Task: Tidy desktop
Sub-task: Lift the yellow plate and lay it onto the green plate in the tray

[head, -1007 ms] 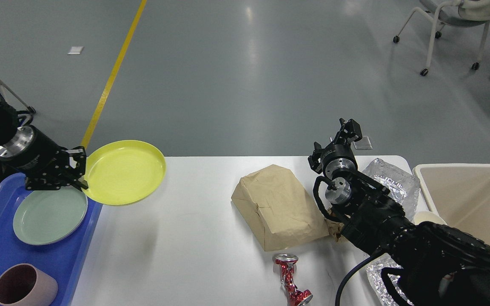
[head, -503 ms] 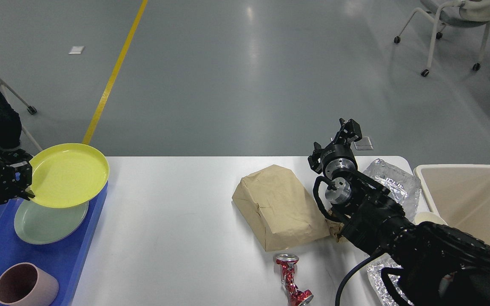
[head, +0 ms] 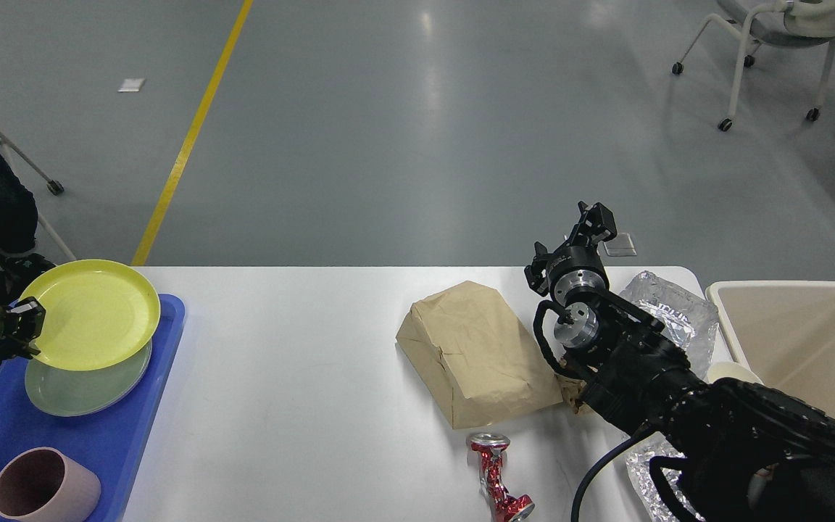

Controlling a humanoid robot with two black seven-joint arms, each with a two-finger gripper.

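The white desktop [head: 301,406] spans the view. My left gripper [head: 22,330] is shut on the left rim of a yellow plate [head: 91,313], holding it just above a pale green plate [head: 77,388] on the blue tray [head: 33,442]. A tan paper bag [head: 472,351] lies mid-right on the desktop, a crushed red can [head: 493,478] sits near the front edge, and crumpled foil [head: 671,308] lies at the far right. My right gripper [head: 591,225] is raised above the desktop's far edge, behind the bag, seen end-on.
A pink mug [head: 37,486] stands at the tray's front. A beige bin [head: 809,348] stands beside the desktop's right end. A white cup rim [head: 733,371] shows by my right arm. A wheeled chair [head: 773,43] stands on the floor far right.
My left gripper has carried the yellow plate leftward from over the desktop's corner to above the green plate on the tray, and lower. The right arm has not moved.
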